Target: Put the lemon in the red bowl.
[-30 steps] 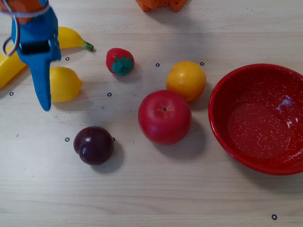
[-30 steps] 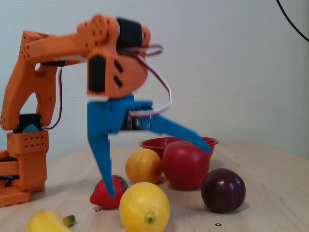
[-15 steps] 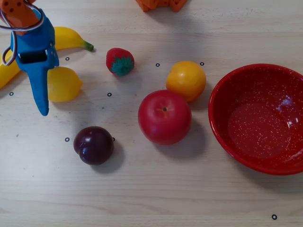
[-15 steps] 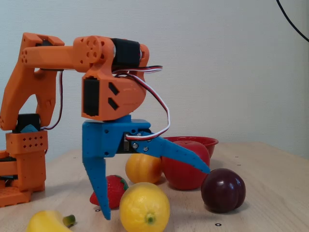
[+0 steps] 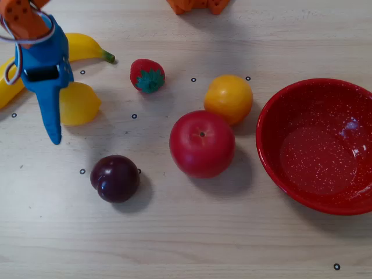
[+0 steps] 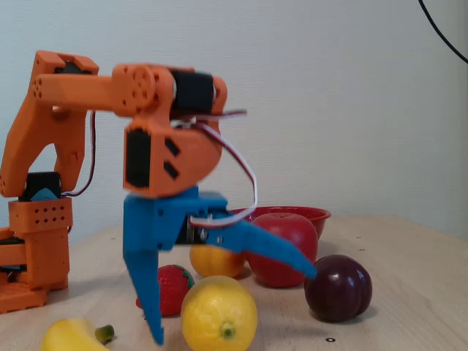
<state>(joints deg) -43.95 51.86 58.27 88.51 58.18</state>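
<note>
The blue fingers (image 6: 230, 303) stand wide apart and hold nothing. In the fixed view one finger points straight down at the left of the lemon (image 6: 219, 314), its tip close to the bench (image 6: 409, 292), and the other slants out to the right above the lemon, its tip near the plum (image 6: 338, 287). The lemon sits between them on the bench; whether either finger touches it cannot be told. In the overhead view only one blue finger shows plainly, lying over the left edge of the lemon (image 5: 79, 103), with its tip on the side toward the bottom of the picture.

Just behind the fingers in the overhead view lies the banana (image 5: 81, 46), partly covered by the arm (image 5: 23, 14). The plum (image 5: 115, 178) rests a little past the finger's tip, to its right in that view. The strawberry (image 5: 147, 75) is to the right of the lemon, apart from it. Farther right stand the apple (image 5: 201, 143) and the orange fruit (image 5: 228, 98), just beside each other. The red bowl (image 5: 273, 116) is farthest from the fingers, at the right edge of the overhead view, upright and with only white speckles inside. In the fixed view its rim (image 6: 318, 213) shows behind the apple (image 6: 289, 248).
</note>
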